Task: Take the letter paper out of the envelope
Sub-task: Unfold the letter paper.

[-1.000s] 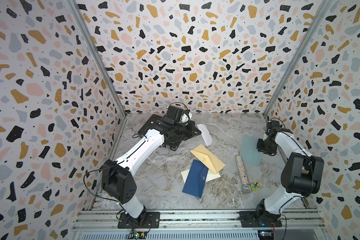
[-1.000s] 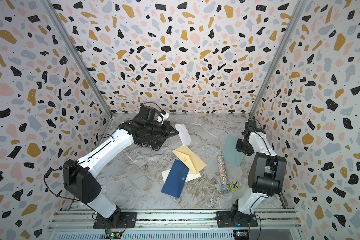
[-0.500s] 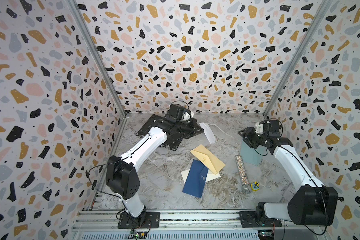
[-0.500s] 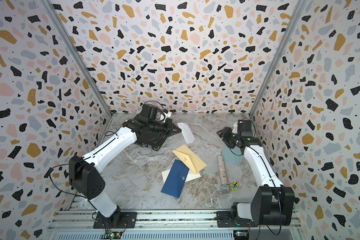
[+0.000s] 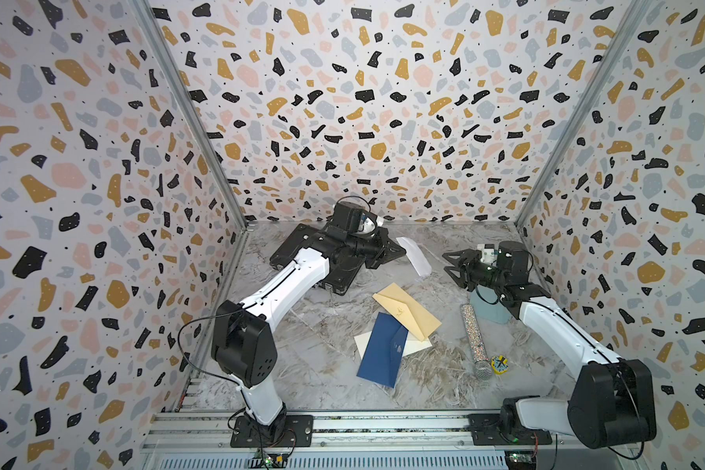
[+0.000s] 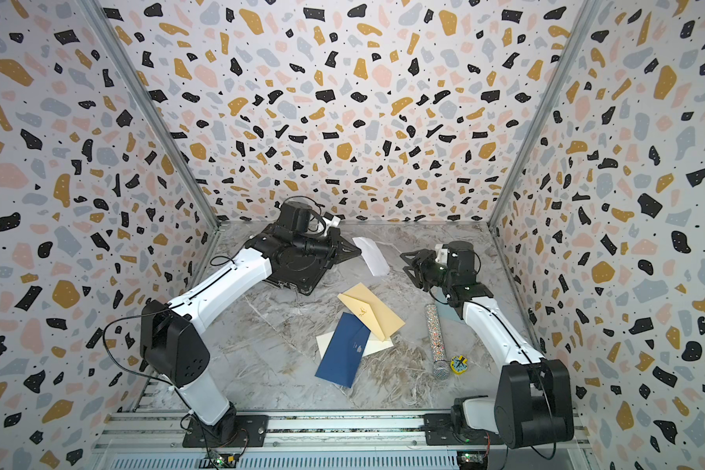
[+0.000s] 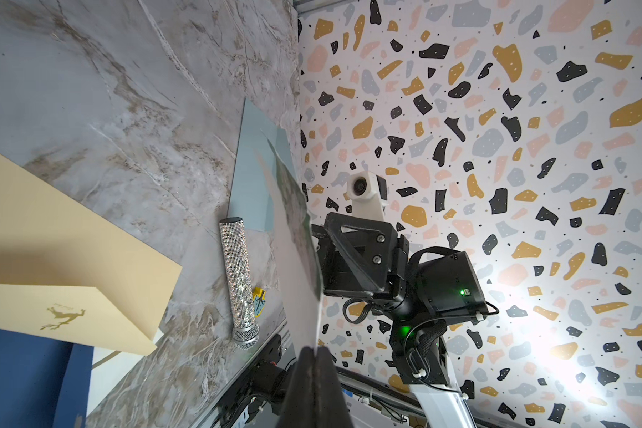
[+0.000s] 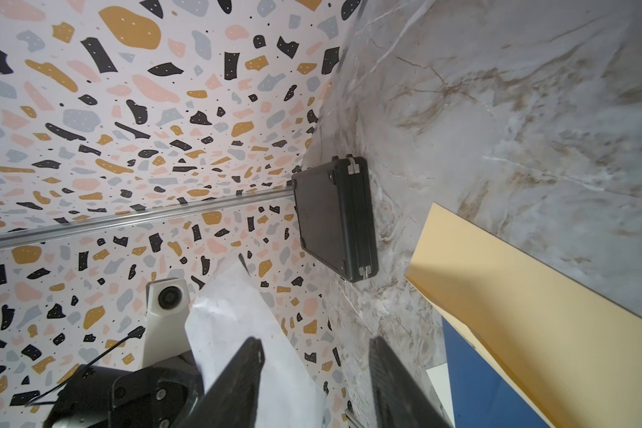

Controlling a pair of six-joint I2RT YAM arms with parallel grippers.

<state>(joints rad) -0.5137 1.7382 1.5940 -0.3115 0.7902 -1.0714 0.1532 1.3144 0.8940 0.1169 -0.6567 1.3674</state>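
Note:
My left gripper (image 5: 399, 248) is shut on one end of the white letter paper (image 5: 414, 255), which hangs in the air at the far middle of the table. In the left wrist view the black fingertips (image 7: 304, 367) pinch the sheet's edge and the letter paper (image 7: 297, 259) stands edge-on. My right gripper (image 5: 448, 264) is open, level with the paper's free end and just right of it. In the right wrist view the letter paper (image 8: 230, 333) sits beside one finger (image 8: 245, 370) with nothing gripped. A pale blue envelope (image 5: 489, 311) lies flat under the right arm.
A black case (image 5: 322, 260) lies beneath the left arm. In the middle of the marble table lie a tan envelope (image 5: 408, 311), a dark blue envelope (image 5: 383, 350) and a cream one (image 5: 418, 346). A glittery microphone (image 5: 476, 342) and a small yellow object (image 5: 499, 363) lie to the right.
The right arm has swung from the pale blue envelope by the right wall toward the centre, its open gripper now facing the paper. The left gripper has kept hold of the paper.

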